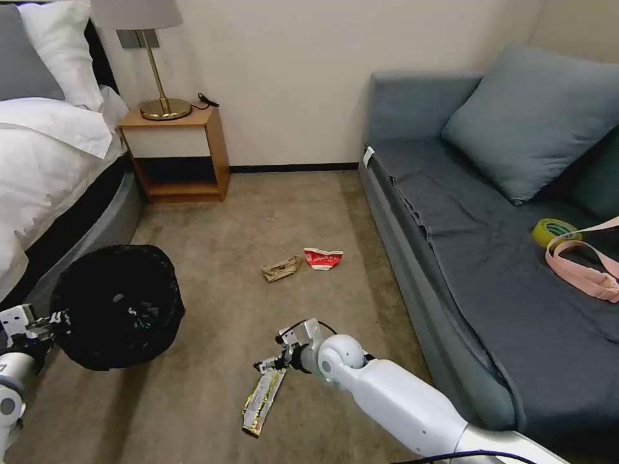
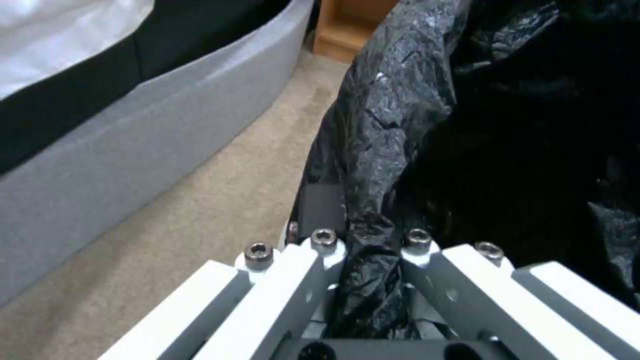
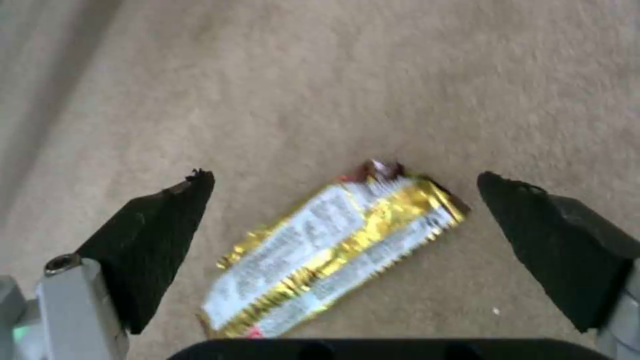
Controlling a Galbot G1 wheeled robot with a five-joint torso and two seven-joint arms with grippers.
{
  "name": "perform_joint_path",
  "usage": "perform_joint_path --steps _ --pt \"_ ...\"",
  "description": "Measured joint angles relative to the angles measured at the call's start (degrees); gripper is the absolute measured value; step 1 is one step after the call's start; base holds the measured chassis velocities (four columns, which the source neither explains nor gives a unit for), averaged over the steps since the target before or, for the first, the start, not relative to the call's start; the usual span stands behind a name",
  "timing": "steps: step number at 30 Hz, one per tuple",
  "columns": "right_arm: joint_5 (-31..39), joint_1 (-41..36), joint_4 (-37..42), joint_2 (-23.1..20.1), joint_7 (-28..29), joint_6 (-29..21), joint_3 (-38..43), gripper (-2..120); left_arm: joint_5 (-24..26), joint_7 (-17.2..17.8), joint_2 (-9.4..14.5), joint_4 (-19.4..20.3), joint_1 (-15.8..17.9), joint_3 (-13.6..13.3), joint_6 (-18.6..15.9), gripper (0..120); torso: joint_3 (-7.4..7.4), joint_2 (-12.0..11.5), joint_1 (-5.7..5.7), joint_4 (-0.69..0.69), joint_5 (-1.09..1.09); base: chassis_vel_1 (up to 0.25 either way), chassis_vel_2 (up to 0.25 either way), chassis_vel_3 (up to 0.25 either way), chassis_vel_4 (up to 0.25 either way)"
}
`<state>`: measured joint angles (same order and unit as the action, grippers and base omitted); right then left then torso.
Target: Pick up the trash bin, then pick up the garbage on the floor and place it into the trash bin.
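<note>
The trash bin [image 1: 119,306], wrapped in its crinkled black bag [image 2: 427,130], hangs above the carpet at the left, tipped toward me. My left gripper [image 1: 42,325] is shut on the bag-covered rim [image 2: 363,260]. A flat gold-yellow snack wrapper [image 1: 261,401] lies on the floor in front. My right gripper [image 1: 265,366] hovers just over its far end, open, with the wrapper [image 3: 333,250] lying between the two black fingertips [image 3: 167,235]. Further off on the carpet lie a crumpled brown paper [image 1: 281,268] and a crushed red-and-white carton [image 1: 323,258].
A bed [image 1: 45,154] runs along the left, a wooden nightstand [image 1: 175,151] with a lamp stands at the far wall, and a grey sofa [image 1: 490,258] lines the right side. A yellow-green tape roll [image 1: 553,230] and a pink strap [image 1: 583,270] lie on the sofa.
</note>
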<state>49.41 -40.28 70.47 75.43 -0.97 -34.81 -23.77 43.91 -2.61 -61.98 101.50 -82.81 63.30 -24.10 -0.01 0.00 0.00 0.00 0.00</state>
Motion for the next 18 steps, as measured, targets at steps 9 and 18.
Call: perform_joint_path --steps 9,18 --pt "-6.46 -2.60 -5.59 1.31 -4.05 2.93 2.48 100 -0.24 -0.01 -0.14 0.61 -0.57 0.42 0.01 2 0.00 0.00 0.00 -0.01 0.00 0.000 0.000 0.000 0.000" --pt "-8.01 -3.39 -8.45 3.39 -5.04 4.37 2.19 100 -0.94 -0.02 -0.65 0.20 -0.33 0.20 0.01 2 0.00 0.00 0.00 0.00 0.00 0.000 0.000 0.000 0.000"
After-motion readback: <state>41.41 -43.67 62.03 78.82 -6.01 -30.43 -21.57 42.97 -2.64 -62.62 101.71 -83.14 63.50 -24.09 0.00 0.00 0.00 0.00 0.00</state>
